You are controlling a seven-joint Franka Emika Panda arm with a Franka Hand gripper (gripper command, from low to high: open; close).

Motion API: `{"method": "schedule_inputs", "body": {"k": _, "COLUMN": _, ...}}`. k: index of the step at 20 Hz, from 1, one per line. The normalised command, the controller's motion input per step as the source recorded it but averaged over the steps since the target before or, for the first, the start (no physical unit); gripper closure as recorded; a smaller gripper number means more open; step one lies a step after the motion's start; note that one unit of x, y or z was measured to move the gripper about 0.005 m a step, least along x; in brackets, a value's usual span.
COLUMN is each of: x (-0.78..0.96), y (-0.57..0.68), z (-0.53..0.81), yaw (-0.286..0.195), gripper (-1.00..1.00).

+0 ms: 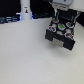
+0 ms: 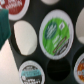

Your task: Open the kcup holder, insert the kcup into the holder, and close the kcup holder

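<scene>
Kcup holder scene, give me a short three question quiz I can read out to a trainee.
1. True or false: the kcup holder stands on the exterior view's left.
2. Multiple choice: in the wrist view, the top of the kcup is A) red, B) green, C) yellow.
3. Fill in: in the exterior view, the pincer hangs ____ the kcup holder.

Key: 1 false, it stands on the exterior view's right. 2 B. 3 above.
</scene>
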Motion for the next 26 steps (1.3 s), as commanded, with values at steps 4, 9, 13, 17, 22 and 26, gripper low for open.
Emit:
{"method": "schedule_inputs", "body": {"k": 4, "x": 0.54, "y": -0.52, "z": 0.16, "yaw": 0.045, "gripper": -1.0}}
{"method": "schedule_inputs", "body": {"k": 9, "x": 0.58, "y": -0.46, "z": 0.03, "yaw": 0.042, "gripper": -1.0}}
{"method": "schedule_inputs", "body": {"k": 13, "x": 0.63, "y": -0.26, "z": 0.0, "yaw": 0.05, "gripper": -1.0}}
{"method": "schedule_inputs", "body": {"k": 17, "x": 0.71, "y": -0.15, "z": -0.02, "yaw": 0.06, "gripper": -1.0}}
{"method": "schedule_inputs", "body": {"k": 22, "x": 0.79, "y": 0.01, "z": -0.02, "yaw": 0.049, "gripper": -1.0}}
{"method": "schedule_inputs", "body": {"k": 26, "x": 0.47, "y": 0.19, "z": -0.17, "yaw": 0.103, "gripper": -1.0}}
